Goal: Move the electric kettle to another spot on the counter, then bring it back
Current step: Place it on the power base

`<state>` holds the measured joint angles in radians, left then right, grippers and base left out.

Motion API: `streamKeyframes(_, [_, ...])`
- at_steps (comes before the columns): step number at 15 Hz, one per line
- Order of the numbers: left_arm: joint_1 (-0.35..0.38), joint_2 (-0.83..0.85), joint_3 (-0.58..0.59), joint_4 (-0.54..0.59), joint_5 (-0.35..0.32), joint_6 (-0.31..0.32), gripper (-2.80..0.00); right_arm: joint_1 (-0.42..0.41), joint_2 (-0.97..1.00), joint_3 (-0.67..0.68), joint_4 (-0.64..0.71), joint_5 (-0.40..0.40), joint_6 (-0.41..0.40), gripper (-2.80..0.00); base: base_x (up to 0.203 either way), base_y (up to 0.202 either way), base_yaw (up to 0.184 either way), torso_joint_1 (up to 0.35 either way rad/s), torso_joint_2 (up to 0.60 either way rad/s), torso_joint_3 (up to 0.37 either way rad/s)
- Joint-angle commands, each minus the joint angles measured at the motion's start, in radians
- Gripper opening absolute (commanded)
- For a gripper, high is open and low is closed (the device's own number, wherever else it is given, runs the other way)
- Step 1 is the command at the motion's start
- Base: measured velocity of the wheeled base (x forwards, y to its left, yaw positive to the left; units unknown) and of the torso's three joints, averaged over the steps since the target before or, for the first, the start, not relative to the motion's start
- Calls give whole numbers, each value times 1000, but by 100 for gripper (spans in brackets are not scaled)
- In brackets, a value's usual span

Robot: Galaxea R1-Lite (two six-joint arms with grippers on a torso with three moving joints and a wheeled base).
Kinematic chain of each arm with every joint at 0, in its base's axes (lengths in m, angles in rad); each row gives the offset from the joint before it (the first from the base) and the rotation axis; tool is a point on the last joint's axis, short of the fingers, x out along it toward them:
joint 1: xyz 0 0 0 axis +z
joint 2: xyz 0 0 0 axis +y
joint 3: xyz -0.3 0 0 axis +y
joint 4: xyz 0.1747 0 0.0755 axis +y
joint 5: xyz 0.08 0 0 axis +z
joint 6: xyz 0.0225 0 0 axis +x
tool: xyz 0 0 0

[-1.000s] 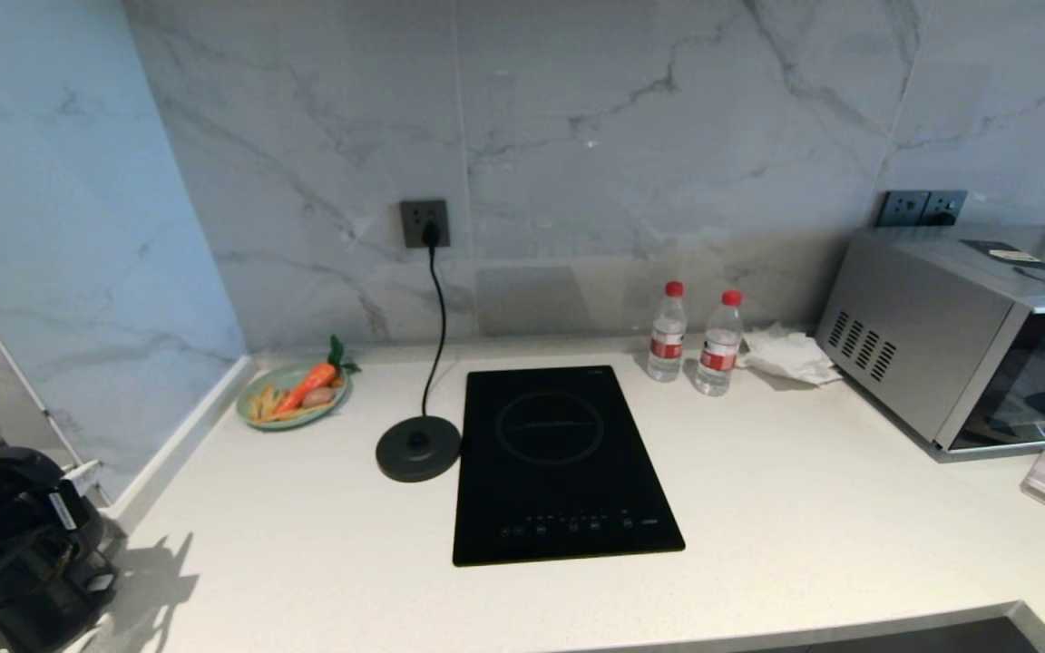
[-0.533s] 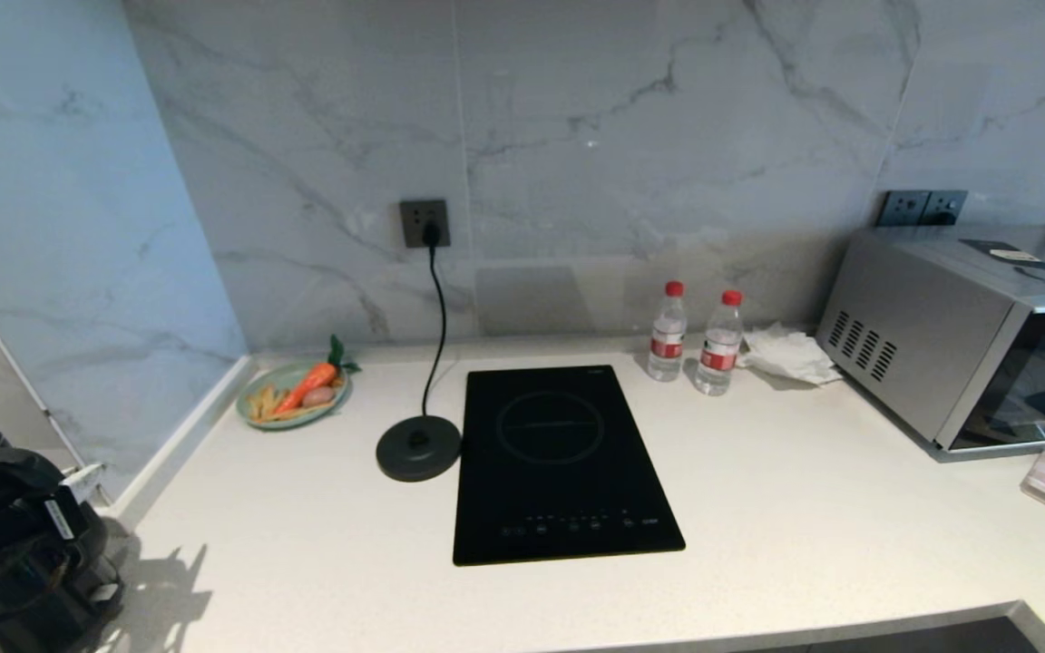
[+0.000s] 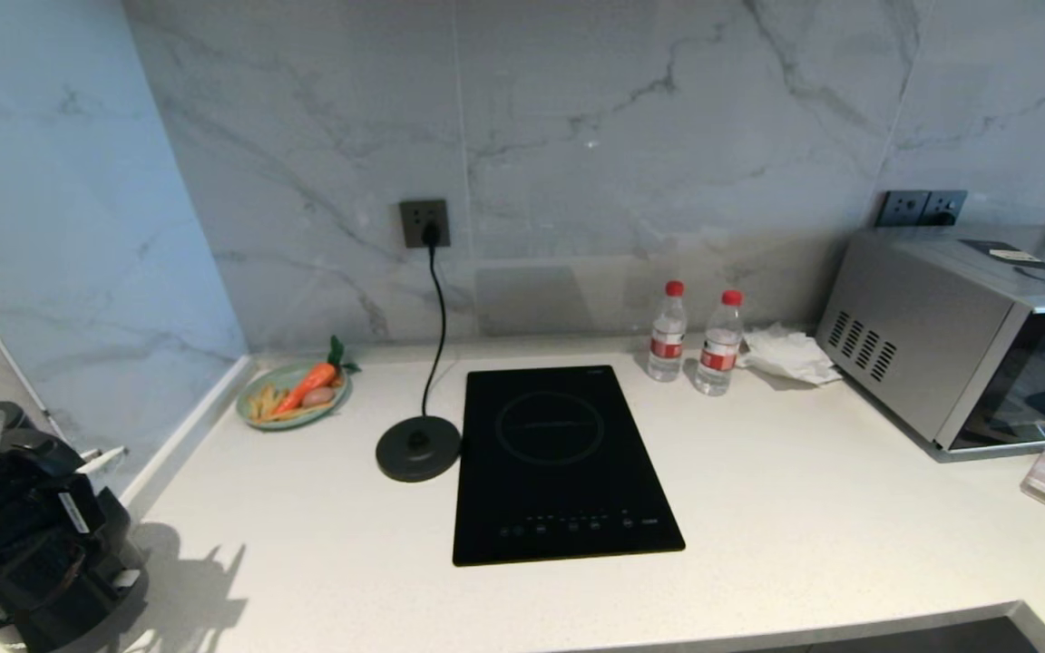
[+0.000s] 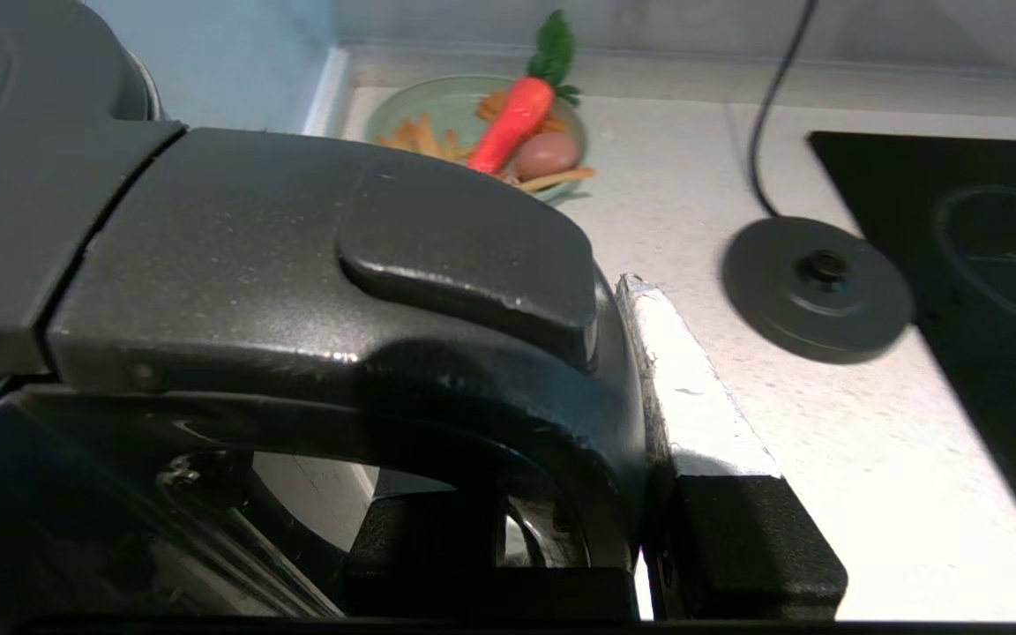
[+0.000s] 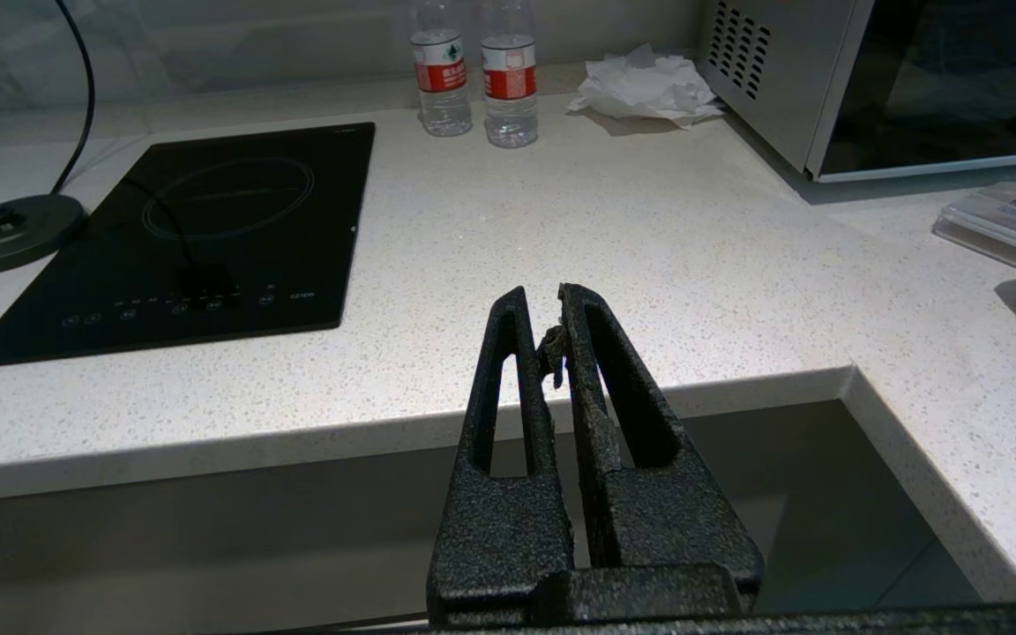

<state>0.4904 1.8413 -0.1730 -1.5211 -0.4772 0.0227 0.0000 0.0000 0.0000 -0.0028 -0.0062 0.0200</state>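
Note:
The electric kettle (image 4: 340, 265) fills the left wrist view: dark-grey lid, lid button and black loop handle. My left gripper (image 4: 578, 423) is shut on that handle, with one white-padded finger (image 4: 693, 388) against its outer side and the other inside the loop. In the head view my left arm (image 3: 24, 535) and the kettle form one black mass at the near left corner of the counter (image 3: 804, 526); whether the kettle rests on it I cannot tell. My right gripper (image 5: 541, 300) hangs shut and empty in front of the counter's front edge.
The round kettle base (image 3: 418, 449) with its cord lies left of the black hob (image 3: 559, 462). A green plate of carrot and fries (image 3: 294, 394) sits behind it. Two water bottles (image 3: 668, 343), a crumpled tissue (image 3: 790, 355) and a microwave (image 3: 967, 326) stand at the back right.
My left arm with the kettle has shifted a little to the right over the counter's left corner, and its shadow moved with it. Nothing else has moved.

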Motion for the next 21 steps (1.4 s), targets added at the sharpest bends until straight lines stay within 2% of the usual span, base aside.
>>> streamKeyframes(1, [-42,-56,26,-9,-2,0,-280,0,0,0,0,0,0,-280,0,0,0,0,0,0])
streamKeyframes(6, [-170,-90,97,-9,6,1,-280,0,0,0,0,0,0,-280,0,0,0,0,0,0])
streamKeyframes(7, [-210,-93,103,-9,32,1,-280,0,0,0,0,0,0,-280,0,0,0,0,0,0])
streamKeyframes(11, [-432,-94,86,-9,211,1,-280,0,0,0,0,0,0,-280,0,0,0,0,0,0])
streamKeyframes(13, [-532,-94,65,-9,265,-1,-280,0,0,0,0,0,0,-280,0,0,0,0,0,0])
streamKeyframes(15, [-633,-88,23,-9,335,-4,-280,0,0,0,0,0,0,-280,0,0,0,0,0,0])
streamKeyframes(17, [-728,-83,-66,25,448,-4,-280,0,0,0,0,0,0,-280,0,0,0,0,0,0])
streamKeyframes(19, [-787,-82,-148,94,480,-5,-280,0,0,0,0,0,0,-280,0,0,0,0,0,0])
streamKeyframes(21, [-837,-76,-224,172,482,-6,-280,0,0,0,0,0,0,-280,0,0,0,0,0,0])
